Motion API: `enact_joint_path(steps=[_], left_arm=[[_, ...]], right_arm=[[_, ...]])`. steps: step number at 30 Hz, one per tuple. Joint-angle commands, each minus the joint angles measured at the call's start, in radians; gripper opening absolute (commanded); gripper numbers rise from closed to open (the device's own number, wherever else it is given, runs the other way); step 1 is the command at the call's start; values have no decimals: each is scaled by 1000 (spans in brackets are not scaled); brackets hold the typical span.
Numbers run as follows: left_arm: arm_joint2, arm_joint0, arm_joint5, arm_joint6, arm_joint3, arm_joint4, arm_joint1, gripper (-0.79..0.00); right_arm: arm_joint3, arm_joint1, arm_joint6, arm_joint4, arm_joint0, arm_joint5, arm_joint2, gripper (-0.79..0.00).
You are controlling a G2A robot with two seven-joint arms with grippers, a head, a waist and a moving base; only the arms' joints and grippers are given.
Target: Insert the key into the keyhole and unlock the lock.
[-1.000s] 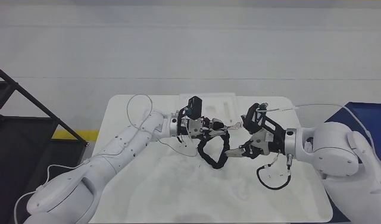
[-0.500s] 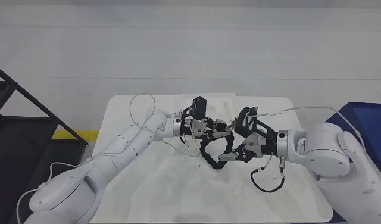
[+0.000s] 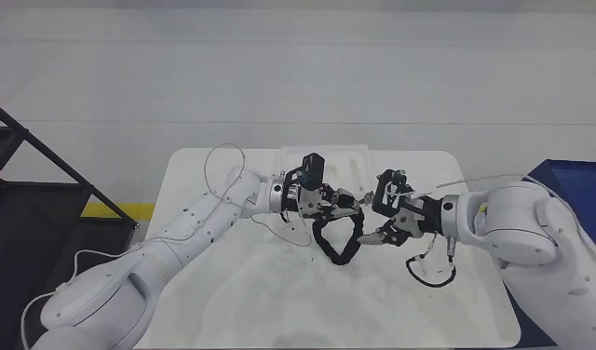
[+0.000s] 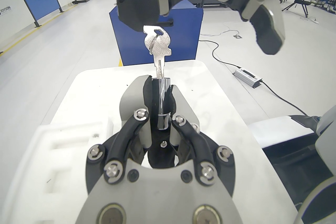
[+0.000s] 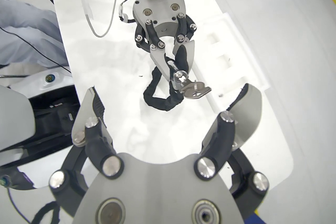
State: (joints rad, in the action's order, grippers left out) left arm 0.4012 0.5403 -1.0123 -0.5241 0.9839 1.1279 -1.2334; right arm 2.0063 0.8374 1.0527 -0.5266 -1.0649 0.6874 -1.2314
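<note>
- Your left gripper (image 4: 160,86) is clamped on the lock (image 4: 163,104). It grips the shiny barrel with the keyhole end poking past the fingertips. That leaves the keyhole free and braces the lock against twisting.
- The key (image 4: 159,43) sticks out of the lock's keyhole end. Its blade looks already seated, and its flat head is out in the open for you to take.
- Your right gripper (image 5: 170,92) is spread wide and faces the lock head-on. The key's head lines up with the gap between its fingers, close to one pad. I cannot tell whether that pad touches the head.
- I judge it is set to close on the head and turn.
- The black cable (image 5: 157,100) droops from the lock in a loop towards the table (image 5: 110,70) below. It looks slack, so it shouldn't fight the turn.
</note>
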Motion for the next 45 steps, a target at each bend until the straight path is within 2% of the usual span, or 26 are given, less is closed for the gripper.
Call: enact_joint_path(steps=[1, 8, 10, 12, 13, 16, 18, 29, 31, 35, 39, 45], left_arm=[[-16, -8, 0, 0, 10, -6, 8, -785], [-98, -39, 0, 11, 43, -51, 33, -785], [-127, -51, 0, 16, 50, -70, 38, -785], [-155, -64, 0, 19, 55, -91, 44, -785], [-168, -70, 0, 21, 55, -101, 46, -785], [-205, -88, 0, 22, 56, -130, 52, -785], [-227, -99, 0, 20, 57, -147, 55, -785], [-231, -98, 0, 50, 65, -181, 68, -785], [-231, -97, 0, 54, 67, -186, 71, -785], [-231, -97, 0, 58, 70, -193, 74, -785], [-231, -95, 0, 63, 75, -197, 77, -785], [-231, -93, 0, 64, 82, -200, 77, -785]], right_arm=[[-12, -2, -28, -34, 5, 84, -1, 0], [-16, -6, -128, -175, 8, 208, 12, 0], [-11, -6, -151, -216, 7, 225, 18, -111], [-6, -6, -169, -255, 6, 237, 23, -175], [-4, -7, -177, -273, 5, 244, 25, -274], [3, -8, -192, -328, 2, 259, 33, -369], [7, -8, -210, -355, 1, 263, 36, -403], [35, -13, -268, -457, -15, 269, 45, -511], [40, -14, -274, -464, -17, 268, 47, -616], [43, -16, -282, -467, -22, 265, 51, -659], [35, -18, -284, -436, -28, 229, 50, -779], [31, -20, -210, -342, -31, 148, 57, -785]])
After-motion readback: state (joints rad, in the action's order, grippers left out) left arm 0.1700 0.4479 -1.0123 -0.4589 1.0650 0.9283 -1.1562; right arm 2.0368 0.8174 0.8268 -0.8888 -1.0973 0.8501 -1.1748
